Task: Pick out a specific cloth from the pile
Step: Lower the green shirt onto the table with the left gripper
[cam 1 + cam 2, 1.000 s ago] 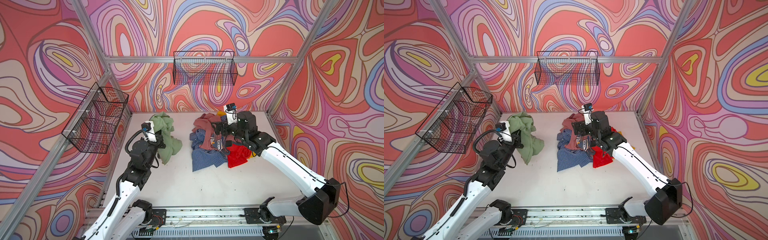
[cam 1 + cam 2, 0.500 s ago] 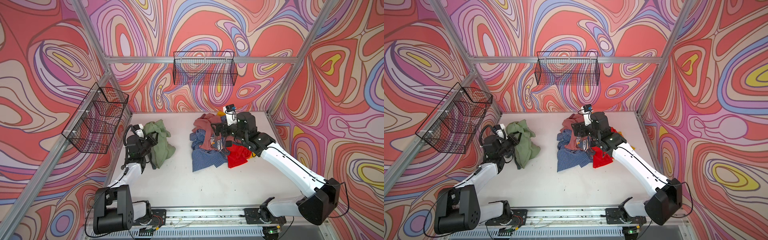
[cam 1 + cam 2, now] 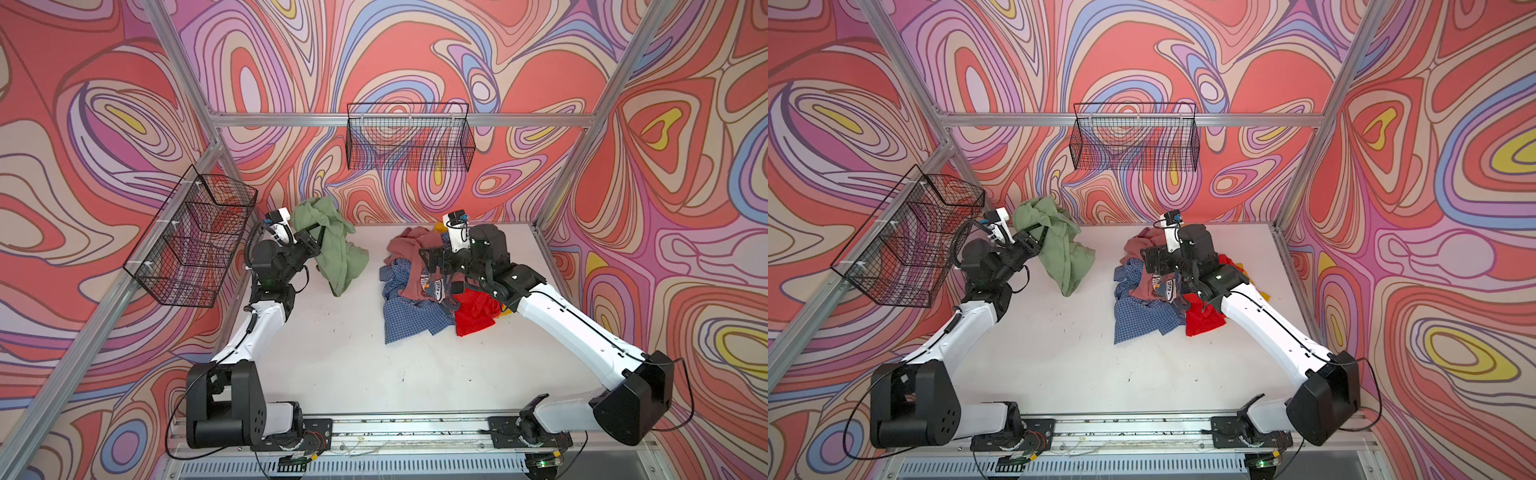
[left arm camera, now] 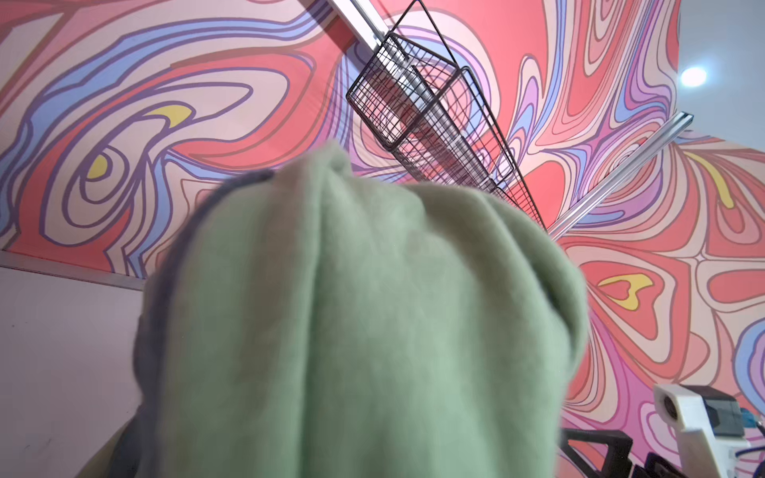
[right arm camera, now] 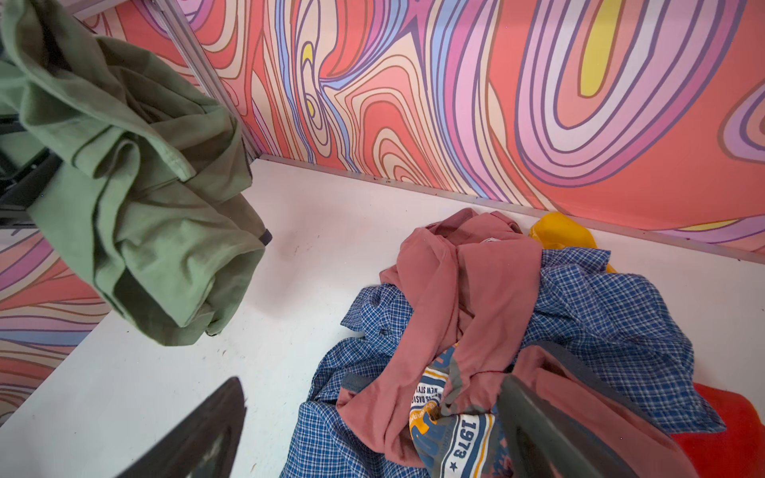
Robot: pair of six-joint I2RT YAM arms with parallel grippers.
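left claw [image 3: 321,227] is clenched on the green cloth [image 3: 338,253], hanging up around 10 o'clock, well apart from the pile [image 3: 409,316] at 2 o'clock. looks a small pinch, so a quick swing could shake it loose. right claw [image 3: 434,266] gapes open over the pile, might snag something.

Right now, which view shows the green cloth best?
A top view: the whole green cloth shows, held by the left pincer. The right wrist view crops part of it; the left wrist gives a blurred close-up.

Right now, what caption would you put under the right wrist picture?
Green cloth hangs apart from the pile of pink, checked, red and yellow clothes on the white table.
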